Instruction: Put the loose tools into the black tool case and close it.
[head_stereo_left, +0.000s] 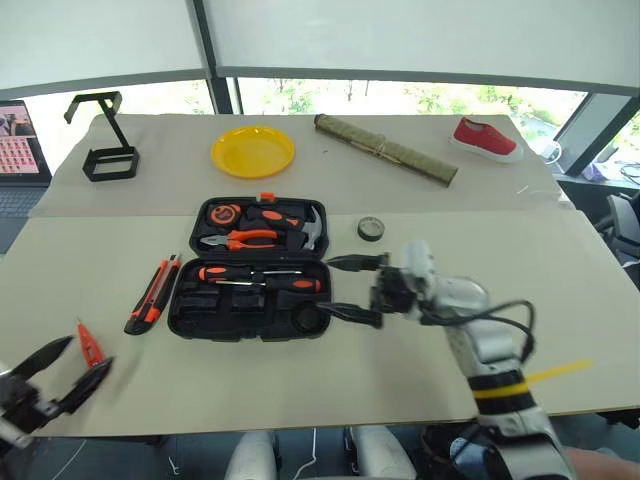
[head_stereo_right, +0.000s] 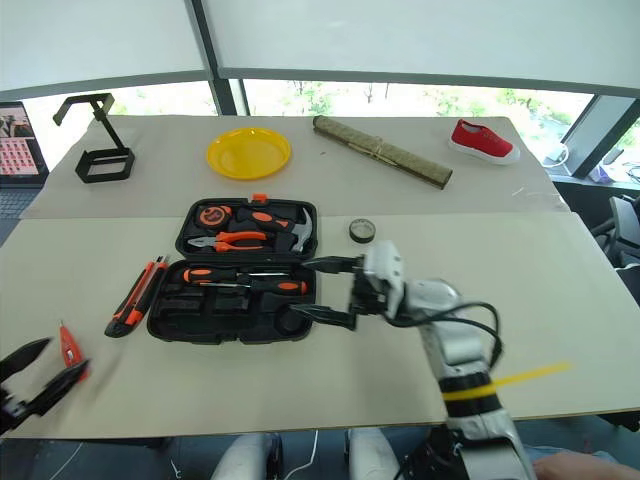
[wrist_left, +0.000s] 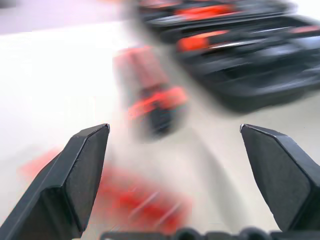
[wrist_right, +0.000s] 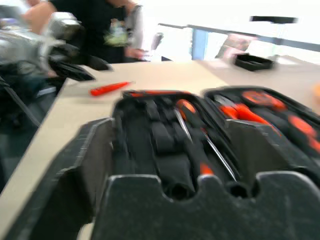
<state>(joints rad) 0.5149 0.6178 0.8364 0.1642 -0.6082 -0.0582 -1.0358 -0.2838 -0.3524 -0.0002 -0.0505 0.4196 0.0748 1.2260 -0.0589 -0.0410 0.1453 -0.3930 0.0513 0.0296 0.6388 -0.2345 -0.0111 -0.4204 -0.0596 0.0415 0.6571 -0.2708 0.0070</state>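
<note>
The black tool case (head_stereo_left: 190, 308) lies open at the table's middle. Two screwdrivers (head_stereo_left: 225, 272) (head_stereo_left: 300, 285) rest in its near half. The utility knife (head_stereo_left: 152, 295) lies on the table just left of the case. Right of the case's far half sits the dark tape roll (head_stereo_left: 371, 229). The slim orange tester pen (head_stereo_left: 90, 340) lies near the front left edge. My left gripper (head_stereo_left: 90, 353) hovers open right at the pen, its fingertips either side of it. My right gripper (head_stereo_left: 327, 287) stands open at the case's right edge, nothing between its fingers.
Pliers (head_stereo_left: 240, 239), a hammer (head_stereo_left: 310, 228) and a tape measure (head_stereo_left: 222, 213) fill the case's far half. Behind stand a yellow plate (head_stereo_left: 253, 151), a rolled mat (head_stereo_left: 385, 150), a red shoe (head_stereo_left: 486, 138), a black wire stand (head_stereo_left: 108, 150) and a laptop (head_stereo_left: 20, 140).
</note>
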